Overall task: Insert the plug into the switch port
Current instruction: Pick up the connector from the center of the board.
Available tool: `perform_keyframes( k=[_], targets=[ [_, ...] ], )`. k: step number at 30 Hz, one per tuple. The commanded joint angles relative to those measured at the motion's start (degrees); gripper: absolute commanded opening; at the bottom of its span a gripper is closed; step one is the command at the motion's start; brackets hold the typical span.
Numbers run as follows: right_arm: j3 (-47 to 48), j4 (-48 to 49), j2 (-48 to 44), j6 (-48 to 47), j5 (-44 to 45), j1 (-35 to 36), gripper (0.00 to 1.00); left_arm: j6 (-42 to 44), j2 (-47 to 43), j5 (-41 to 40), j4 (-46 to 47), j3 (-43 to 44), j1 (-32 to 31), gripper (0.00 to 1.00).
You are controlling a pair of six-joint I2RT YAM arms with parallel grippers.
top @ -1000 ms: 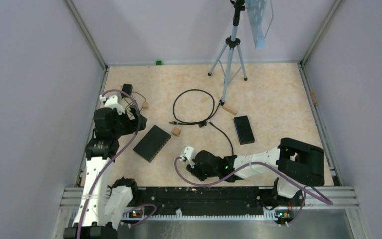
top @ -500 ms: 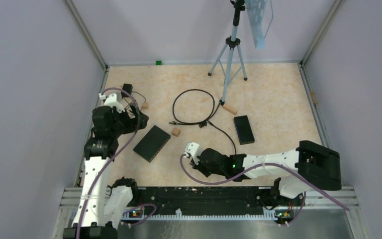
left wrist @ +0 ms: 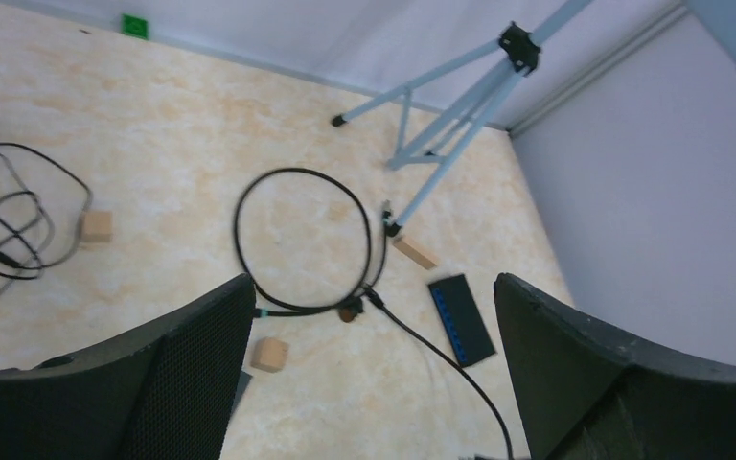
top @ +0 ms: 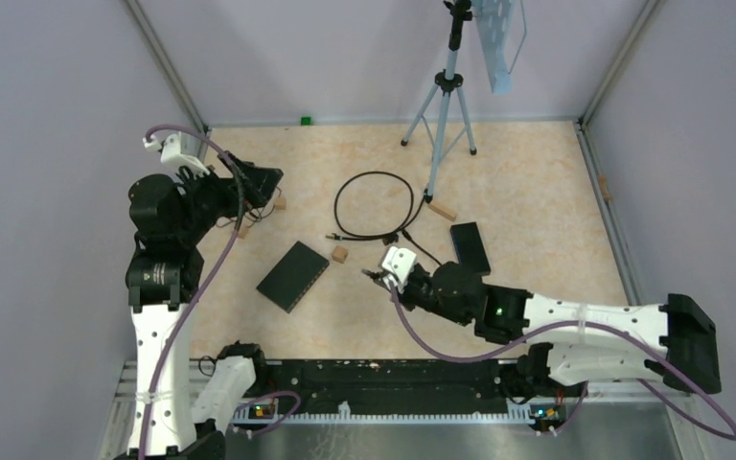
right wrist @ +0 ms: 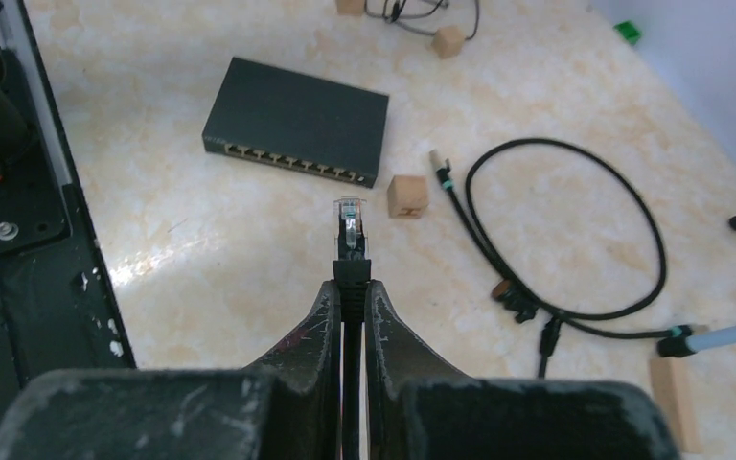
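Note:
My right gripper (right wrist: 350, 287) is shut on a black cable just behind its clear plug (right wrist: 349, 218), which sticks out past the fingertips. The black switch (right wrist: 295, 117) lies ahead, its row of ports (right wrist: 292, 165) facing the plug with a gap between them. In the top view the right gripper (top: 376, 274) is to the right of the switch (top: 293, 276). My left gripper (top: 261, 181) is raised above the table's far left, open and empty; in its wrist view (left wrist: 374, 374) the fingers (left wrist: 182, 374) are spread wide.
A second small switch with blue ports (top: 470, 249) lies right of centre. The cable loop (top: 374, 204) lies mid-table. A wooden cube (right wrist: 407, 195) sits near the plug, and more blocks (top: 443, 210) are scattered. A tripod (top: 441, 105) stands at the back. A tangle of thin wires (left wrist: 10, 220) lies far left.
My right gripper has carried the plug up-table as the arm stretched out. My left arm has lifted and swung away from the switch's left end.

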Motion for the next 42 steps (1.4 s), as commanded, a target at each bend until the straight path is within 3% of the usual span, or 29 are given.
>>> perform_keyframes(
  k=[1, 9, 12, 19, 27, 34, 42],
  targets=[
    [4.79, 2.14, -5.16, -6.61, -2.13, -2.37, 0.00, -9.27, -0.68, 8.04, 5.30, 0.06, 0.17, 0.99],
    [2.39, 4.59, -11.22, -6.45, -3.27, -7.17, 0.00, -17.45, 0.66, 19.17, 10.19, -9.15, 0.07, 0.99],
    [2.22, 5.32, -12.27, -5.85, -2.81, -7.35, 0.00, -19.72, -0.16, 17.83, 11.69, -12.02, -1.98, 0.99],
    [3.42, 3.58, -12.62, -2.44, -8.88, -7.87, 0.00, -22.29, 1.44, 3.96, 18.04, -14.41, -24.05, 0.95],
    [4.03, 2.97, -13.97, 4.09, -18.92, -9.84, 0.00, -15.15, 7.01, 3.59, 29.65, -14.40, -38.80, 0.93],
    [4.83, 3.29, -14.55, 8.19, -25.58, -11.17, 0.00, -11.06, 6.79, 10.39, 39.45, -17.75, -41.59, 0.91],
    [4.47, 5.23, -15.41, 12.13, -26.97, -12.81, 0.00, -10.78, 5.44, 18.07, 46.79, -20.70, -42.76, 0.85]
  ],
)
